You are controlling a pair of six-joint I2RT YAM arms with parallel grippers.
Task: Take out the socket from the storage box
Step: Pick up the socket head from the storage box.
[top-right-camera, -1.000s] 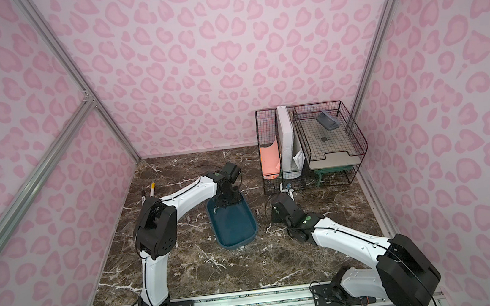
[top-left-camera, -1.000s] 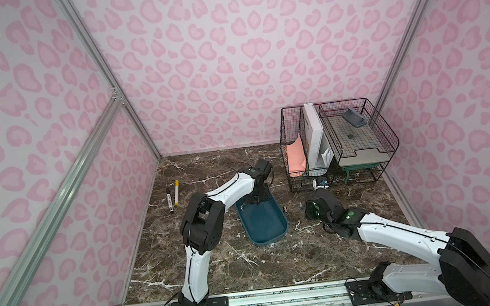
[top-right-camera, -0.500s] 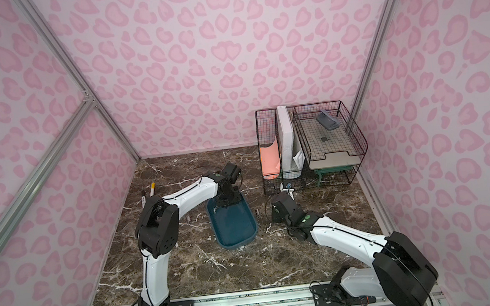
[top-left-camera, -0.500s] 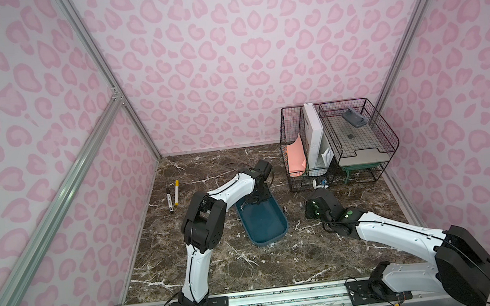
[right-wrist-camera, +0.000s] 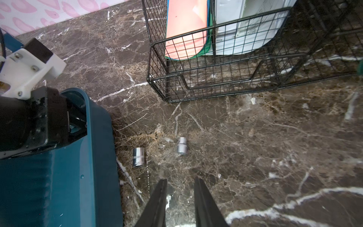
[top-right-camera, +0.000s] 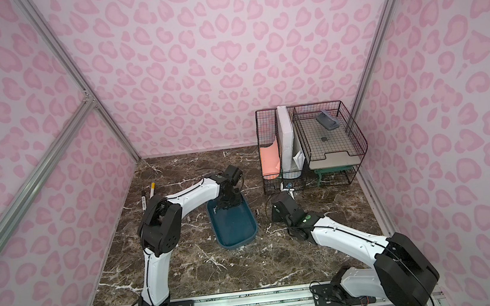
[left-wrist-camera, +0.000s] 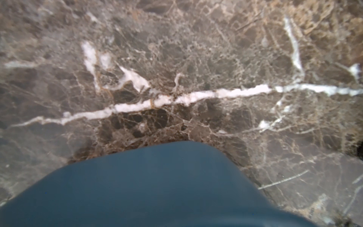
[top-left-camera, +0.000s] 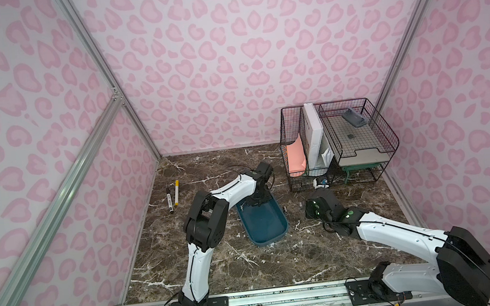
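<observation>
Sockets (right-wrist-camera: 138, 160): 2 on marble (right-wrist-camera: 255, 137) beside 1 storage box (right-wrist-camera: 94, 157); right gripper (right-wrist-camera: 179, 179) slightly parted, empty; left gripper (top-left-camera: 255, 201) inside the box, jaws unreadable.

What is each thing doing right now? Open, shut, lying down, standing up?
storage box, flat on the table, left gripper reaching into its far end.
left gripper, jaws hidden, cannot tell.
right gripper, open, holding nothing.
socket by the box, out on the table.
second socket, on the table too, apart from it.
markers, lying side by side.
wire rack, standing, folders upright inside.
</observation>
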